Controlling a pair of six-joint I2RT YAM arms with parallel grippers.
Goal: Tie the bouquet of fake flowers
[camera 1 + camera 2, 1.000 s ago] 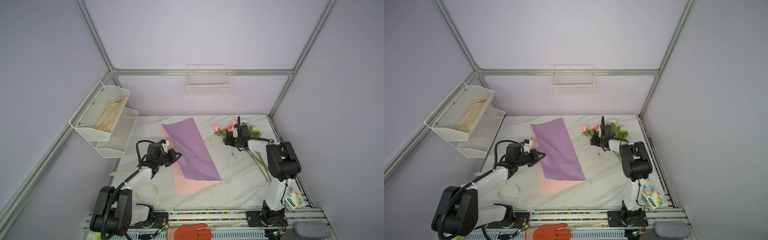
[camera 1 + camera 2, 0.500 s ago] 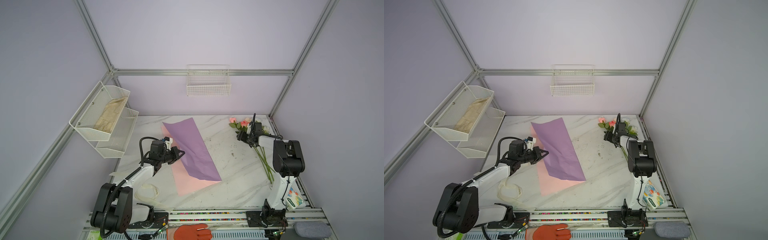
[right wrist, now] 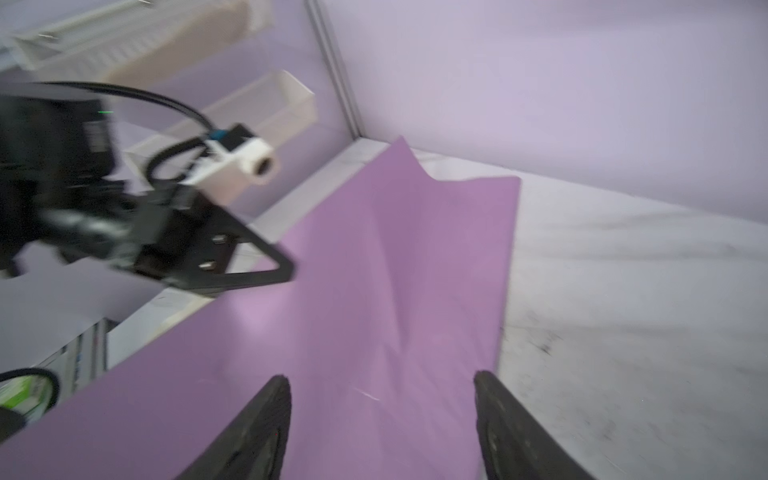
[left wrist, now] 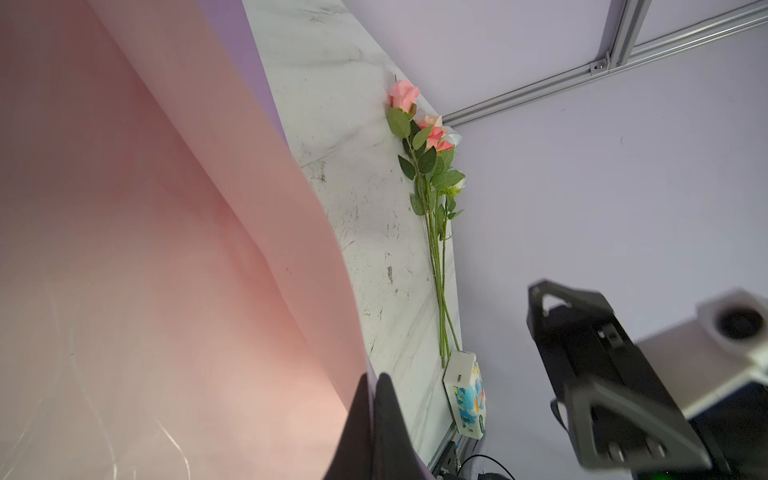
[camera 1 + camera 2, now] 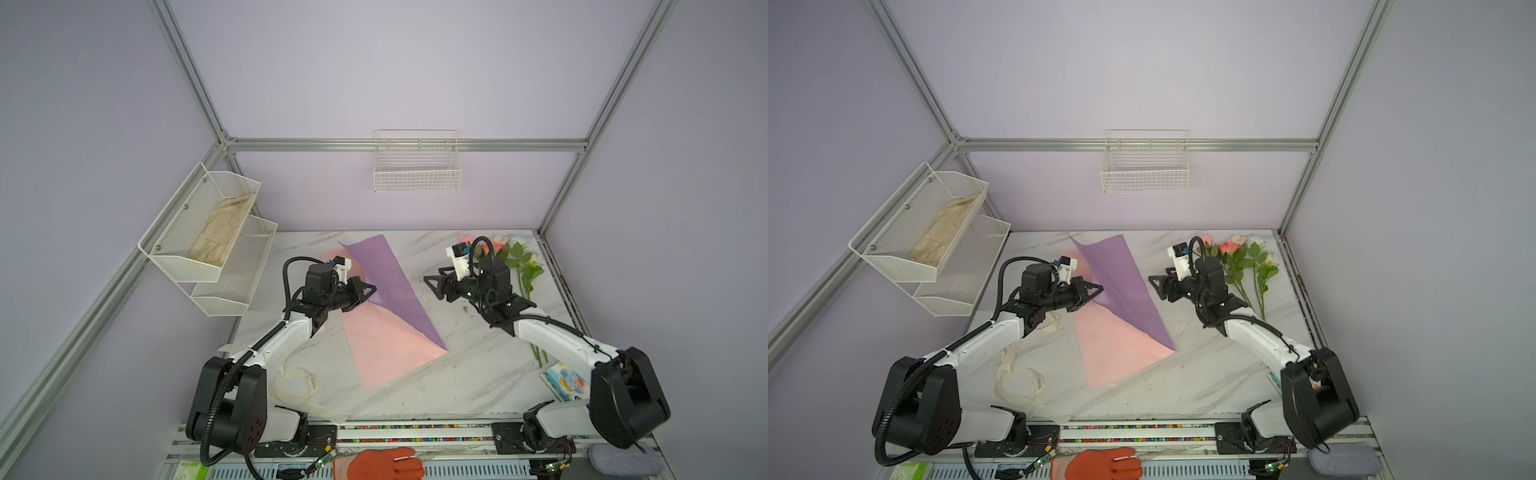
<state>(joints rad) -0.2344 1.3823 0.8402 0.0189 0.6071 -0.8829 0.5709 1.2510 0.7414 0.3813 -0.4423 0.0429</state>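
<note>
Left wrist view shows you the marble table [image 4: 353,124] beside lilac walls [image 4: 582,166]; your left tool [image 4: 372,376] pinches the wrapping paper [image 4: 166,249], your right tool [image 3: 382,378] stands wide open.

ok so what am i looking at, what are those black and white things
Those are two robot arms at a marble table: the left arm and the right arm. Two pictures come from two cameras overhead, and two from a small camera on each arm's wrist. On the table lie a sheet of wrapping paper, lilac on one face and pink on the other, a bunch of fake flowers by the right edge, and a cream ribbon. The left arm's jaws are shut on the paper's edge, holding it up. The right arm's jaws are open and hold nothing.
</note>
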